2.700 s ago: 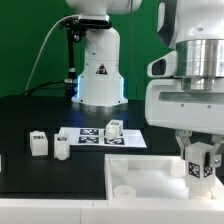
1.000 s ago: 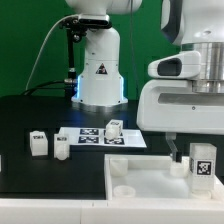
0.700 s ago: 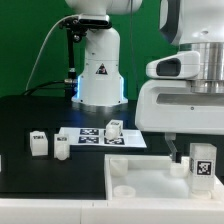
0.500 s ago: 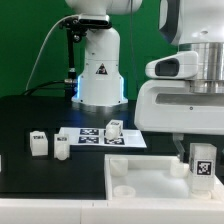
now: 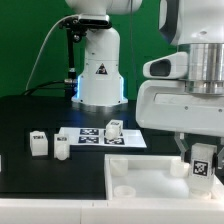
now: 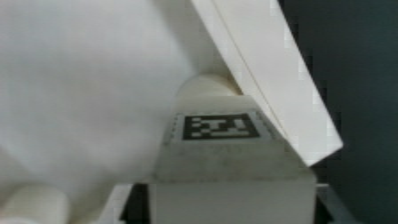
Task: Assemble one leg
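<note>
My gripper (image 5: 203,158) is shut on a leg (image 5: 203,165), a small white post with a black-and-white tag. It holds the leg upright at the large white panel's (image 5: 150,182) near corner, at the exterior view's right. In the wrist view the leg (image 6: 222,150) sits between the dark fingers (image 6: 128,205), its tip at a round corner socket (image 6: 210,85) beside the panel's raised rim (image 6: 267,70). I cannot tell whether the leg touches the socket. Three more legs (image 5: 38,142) (image 5: 62,147) (image 5: 114,128) lie on the black table.
The marker board (image 5: 92,137) lies flat behind the panel, one leg lying on it. The robot's white base (image 5: 98,70) stands at the back. A second socket (image 5: 123,186) shows on the panel's near side.
The gripper has turned in place over the panel's corner with the leg still in it. The loose legs have not moved.
</note>
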Robot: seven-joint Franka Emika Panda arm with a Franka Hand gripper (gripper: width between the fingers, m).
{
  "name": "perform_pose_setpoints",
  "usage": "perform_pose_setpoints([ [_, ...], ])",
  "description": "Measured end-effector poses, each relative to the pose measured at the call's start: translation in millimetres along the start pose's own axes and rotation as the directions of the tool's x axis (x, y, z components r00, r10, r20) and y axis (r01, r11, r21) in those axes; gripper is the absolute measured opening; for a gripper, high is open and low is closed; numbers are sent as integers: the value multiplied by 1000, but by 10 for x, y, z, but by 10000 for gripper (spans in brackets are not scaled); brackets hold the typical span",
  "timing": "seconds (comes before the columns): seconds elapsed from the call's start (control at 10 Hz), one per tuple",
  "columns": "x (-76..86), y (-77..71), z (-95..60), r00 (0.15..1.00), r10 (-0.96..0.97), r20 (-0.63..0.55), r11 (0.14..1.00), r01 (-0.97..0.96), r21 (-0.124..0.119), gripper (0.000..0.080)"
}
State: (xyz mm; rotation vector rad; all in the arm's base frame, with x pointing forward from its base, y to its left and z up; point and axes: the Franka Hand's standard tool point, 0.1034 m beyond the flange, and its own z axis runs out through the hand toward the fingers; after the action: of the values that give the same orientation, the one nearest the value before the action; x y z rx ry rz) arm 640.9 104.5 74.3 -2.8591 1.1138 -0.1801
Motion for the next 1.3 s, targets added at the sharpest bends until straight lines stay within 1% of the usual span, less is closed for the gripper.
perform_pose_setpoints([
  [0.1, 12, 7, 4, 986, 164, 16, 986, -164, -7, 285],
  [0.2, 11, 17, 8, 946, 323, 21, 947, -322, -11, 285],
  [0.3, 9, 25, 14, 879, 475, 32, 880, -475, -14, 285],
  [0.4, 15, 40, 20, 794, 606, 49, 795, -606, -18, 285],
  [0.5, 14, 49, 20, 725, 686, 54, 727, -686, -23, 285],
  [0.6, 12, 53, 19, 691, 720, 53, 693, -720, -26, 285],
  [0.7, 14, 53, 20, 709, 704, 52, 710, -703, -24, 285],
  [0.8, 15, 53, 22, 724, 688, 52, 726, -688, -23, 433],
  [0.9, 0, 50, 17, 768, 638, 52, 770, -638, -31, 433],
  [1.0, -17, 20, -5, 873, 485, 54, 875, -483, -37, 566],
  [1.1, -31, -16, -16, 947, 317, 58, 948, -316, -28, 623],
  [1.2, -91, -34, -14, 984, 161, 78, 987, -159, -34, 644],
  [1.3, -134, -42, -14, 995, 45, 94, 998, -42, -38, 644],
])
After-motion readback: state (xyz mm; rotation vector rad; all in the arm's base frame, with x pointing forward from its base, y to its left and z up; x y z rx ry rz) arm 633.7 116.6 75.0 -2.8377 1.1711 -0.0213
